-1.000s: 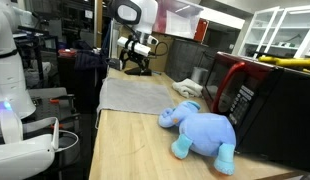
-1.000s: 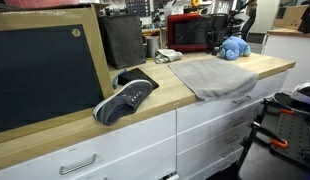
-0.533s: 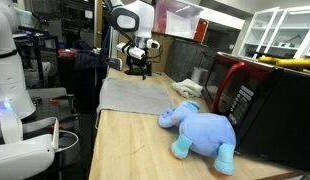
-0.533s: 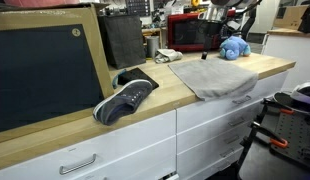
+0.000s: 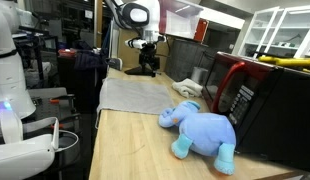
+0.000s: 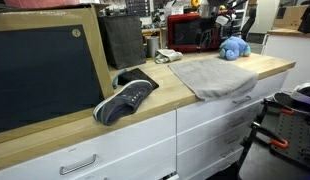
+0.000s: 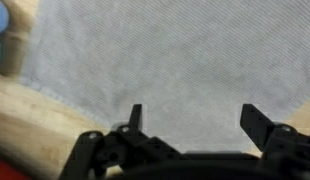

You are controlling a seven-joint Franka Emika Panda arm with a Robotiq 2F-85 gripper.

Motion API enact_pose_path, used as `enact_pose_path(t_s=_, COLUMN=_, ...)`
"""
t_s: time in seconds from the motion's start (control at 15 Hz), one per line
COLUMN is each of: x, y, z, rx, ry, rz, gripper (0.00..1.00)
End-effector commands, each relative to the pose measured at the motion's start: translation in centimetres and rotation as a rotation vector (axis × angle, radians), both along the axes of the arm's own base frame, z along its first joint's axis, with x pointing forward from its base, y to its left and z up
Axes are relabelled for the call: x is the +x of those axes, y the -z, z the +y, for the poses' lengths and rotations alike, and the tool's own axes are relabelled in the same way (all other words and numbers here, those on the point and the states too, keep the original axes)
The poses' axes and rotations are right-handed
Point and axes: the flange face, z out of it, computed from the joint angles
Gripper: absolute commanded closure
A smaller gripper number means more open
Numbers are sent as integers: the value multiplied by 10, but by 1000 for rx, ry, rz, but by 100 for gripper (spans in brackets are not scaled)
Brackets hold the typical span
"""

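ok so, black two-finger claw spread wide, pinching nothing, hovers over grey woven cloth lying flat on pale wooden countertop. Cloth straight below claw, long axis running along counter toward blue plush elephant, well apart from claw.

Wooden countertop with grey towel, plush elephant, sneaker, microwave

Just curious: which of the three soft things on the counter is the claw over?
The flat grey cloth, straight below the open gripper; the blue plush elephant and the shoe lie aside.
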Motion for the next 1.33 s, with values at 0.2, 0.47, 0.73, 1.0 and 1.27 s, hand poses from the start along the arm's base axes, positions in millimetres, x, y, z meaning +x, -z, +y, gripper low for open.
enact_pose_path(t_s=0.2, x=42, y=-81, z=-4, rx=10, ry=131, rz=109, gripper=0)
enact_pose_path(t_s=0.47, x=49, y=-119, z=-13, rx=36, ry=142, rz=115, gripper=0)
enact_pose_path(t_s=0.73, x=55, y=-143, z=-24, rx=47, ry=168, rz=105, gripper=0)
enact_pose_path(t_s=1.0, x=58, y=-161, z=-36, rx=57, ry=183, rz=106, gripper=0)
enact_pose_path(t_s=1.27, x=53, y=-164, z=-37, rx=71, ry=182, rz=89, gripper=0)
